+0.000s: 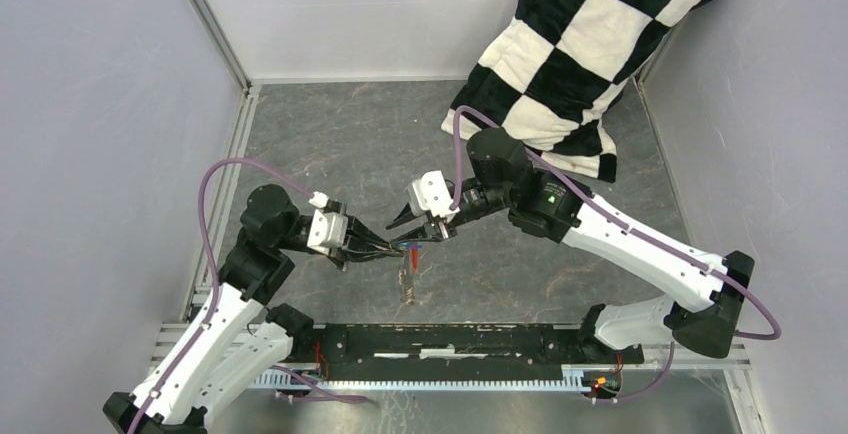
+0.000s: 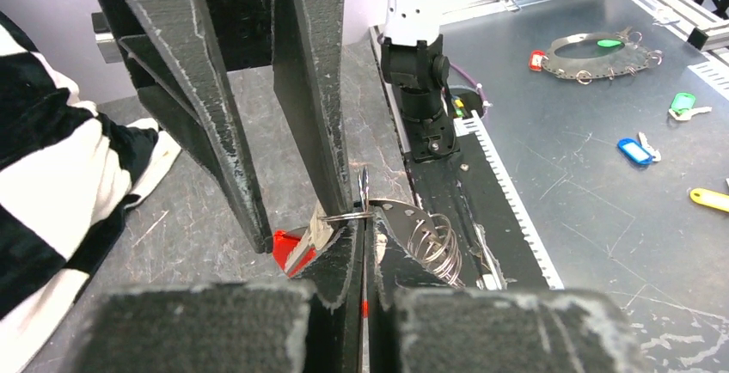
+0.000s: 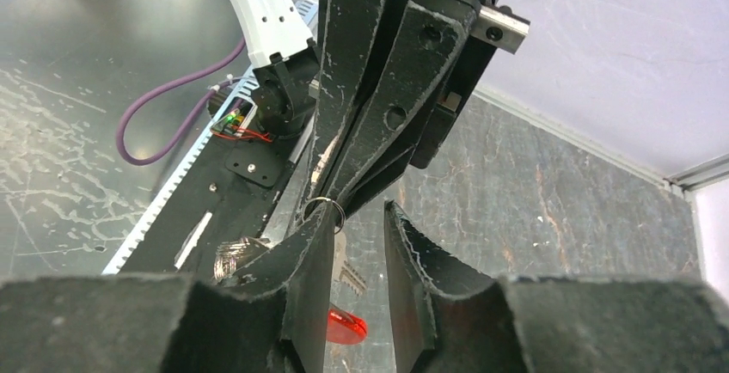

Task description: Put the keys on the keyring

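My left gripper [image 1: 392,249] is shut on the keyring [image 2: 348,216], a thin grey metal ring pinched at its jaw tips over the middle of the table. The red tag [image 1: 412,251] hangs just under the ring, red tag [image 3: 346,326] also low in the right wrist view. A silver toothed key blade [image 3: 348,274] dangles below the ring; its head is hidden. My right gripper [image 3: 359,218] faces the left one tip to tip and stands open, its left fingertip [image 3: 322,218] touching the ring [image 3: 325,210], nothing between the jaws.
A black-and-white checkered cushion [image 1: 590,44] lies at the back right. A black bar [image 1: 450,344] runs along the near edge. Outside the enclosure lie blue [image 2: 634,150], green [image 2: 683,102] and yellow [image 2: 709,197] tags.
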Robot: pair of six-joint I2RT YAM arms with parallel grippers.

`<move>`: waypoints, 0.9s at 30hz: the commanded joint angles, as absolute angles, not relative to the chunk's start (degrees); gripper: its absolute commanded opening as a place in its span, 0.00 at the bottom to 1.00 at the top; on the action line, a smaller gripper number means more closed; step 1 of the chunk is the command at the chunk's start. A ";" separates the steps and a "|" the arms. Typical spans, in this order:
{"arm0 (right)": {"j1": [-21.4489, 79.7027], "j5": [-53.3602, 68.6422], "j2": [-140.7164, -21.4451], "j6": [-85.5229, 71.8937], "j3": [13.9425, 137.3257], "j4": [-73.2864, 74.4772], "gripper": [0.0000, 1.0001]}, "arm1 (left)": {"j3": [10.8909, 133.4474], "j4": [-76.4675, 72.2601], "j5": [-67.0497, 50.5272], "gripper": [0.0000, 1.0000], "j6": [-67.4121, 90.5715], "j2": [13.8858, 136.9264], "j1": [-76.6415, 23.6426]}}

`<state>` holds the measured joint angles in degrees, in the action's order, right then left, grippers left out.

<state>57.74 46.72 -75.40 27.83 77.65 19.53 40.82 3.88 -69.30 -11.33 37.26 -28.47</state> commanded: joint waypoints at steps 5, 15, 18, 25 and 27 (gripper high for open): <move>55.77 50.29 -78.46 21.62 82.63 25.73 0.36 | 36.78 -10.50 -61.67 0.02 4.25 32.52 -28.56; 54.91 59.95 -82.20 12.90 83.67 21.31 0.49 | 34.60 -14.76 -61.26 0.02 4.22 30.36 -28.57; 54.89 59.94 -82.63 11.91 83.62 20.74 0.50 | 33.44 -16.07 -61.76 0.02 3.91 29.57 -28.57; 54.06 60.12 -82.95 5.19 81.61 15.33 0.49 | 32.28 -16.34 -63.22 0.02 2.27 28.10 -28.65; 53.80 61.21 -83.36 2.25 80.77 12.92 0.45 | 32.21 -16.35 -63.14 0.02 1.75 27.83 -28.74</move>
<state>54.19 57.82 -82.56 9.15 82.19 17.54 32.16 -11.55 -64.14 2.48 28.64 -28.73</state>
